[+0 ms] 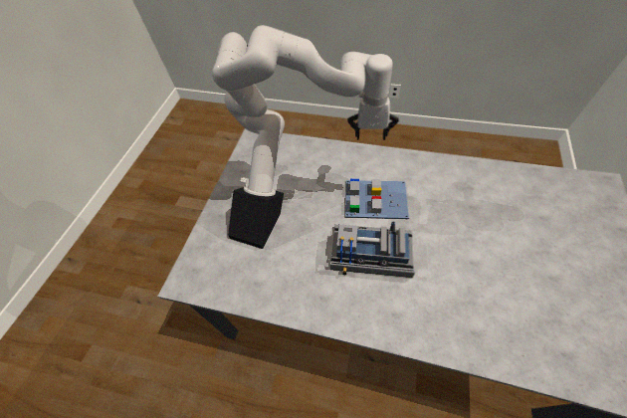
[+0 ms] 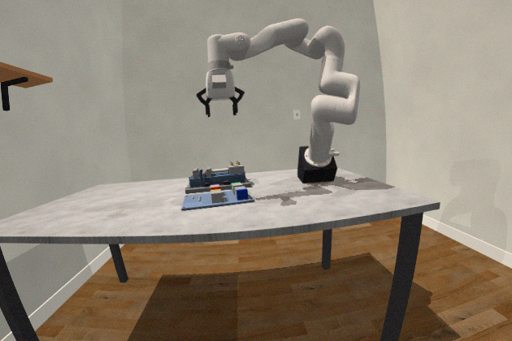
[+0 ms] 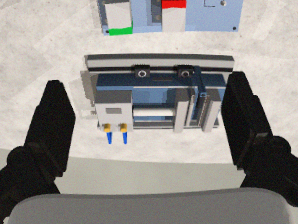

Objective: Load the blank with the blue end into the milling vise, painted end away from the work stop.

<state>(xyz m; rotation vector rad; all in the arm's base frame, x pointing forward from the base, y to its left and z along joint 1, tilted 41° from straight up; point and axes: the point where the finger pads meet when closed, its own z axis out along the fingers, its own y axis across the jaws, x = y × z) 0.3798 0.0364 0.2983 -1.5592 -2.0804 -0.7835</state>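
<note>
The blank with the blue end (image 1: 353, 186) lies on the blue infeed plate (image 1: 369, 199), at its far left corner; in the exterior view it (image 2: 241, 192) is at the plate's right end. Blanks with yellow (image 1: 376, 187), green (image 1: 354, 204) and red (image 1: 376, 203) ends lie beside it on the plate. The milling vise (image 1: 371, 249) stands just in front of the plate, with blue hoses (image 1: 345, 249) at its left end. It also shows in the wrist view (image 3: 156, 99). My gripper (image 1: 372, 131) (image 2: 219, 109) hangs open and empty, high above the table.
The arm's black base (image 1: 255, 216) stands on the table left of the plate and vise. A wooden shelf (image 2: 7, 75) hangs on the wall at the far left of the exterior view.
</note>
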